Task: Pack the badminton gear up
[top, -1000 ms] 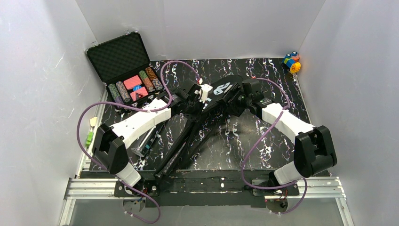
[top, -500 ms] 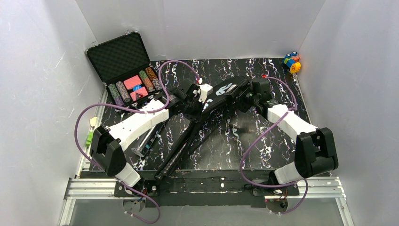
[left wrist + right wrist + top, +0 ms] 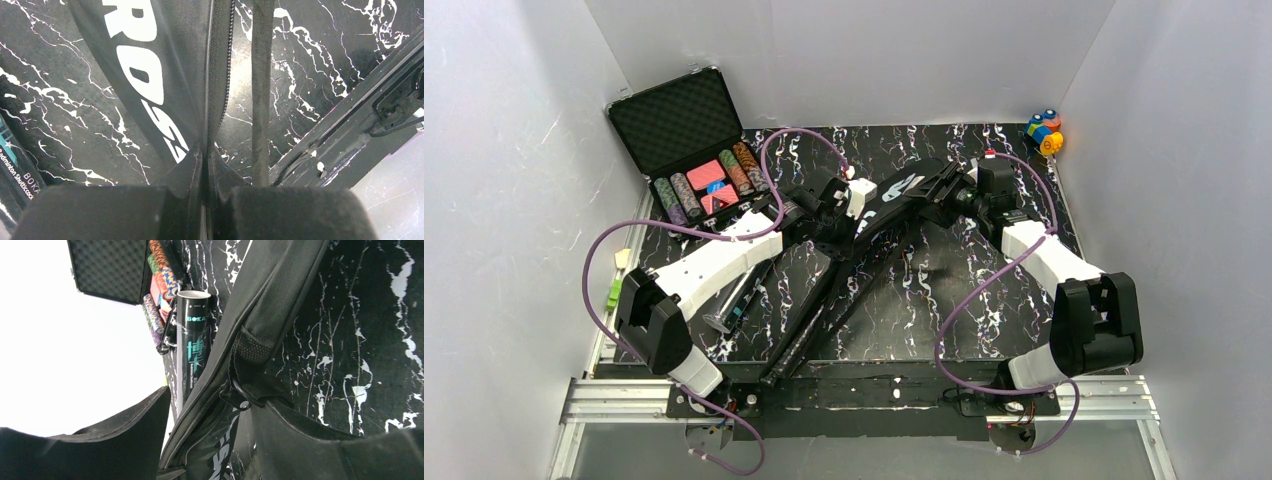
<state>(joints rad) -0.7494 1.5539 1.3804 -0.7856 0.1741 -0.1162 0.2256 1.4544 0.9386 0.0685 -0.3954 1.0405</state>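
Left fingers point(image 3: 182, 177) pinch the bag point(image 3: 165, 60) at its zip; outstretched right fingers point(image 3: 100, 440) straddle it, grip unclear.

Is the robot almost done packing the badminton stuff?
Not yet. Nothing shows as finished; I can't see any rackets, so they may be inside. In hand: the left claw pinches the bag at its edge by the open zip, and the right claw straddles the bag. Left: the tube lies outside beside the bag, then zipping up.
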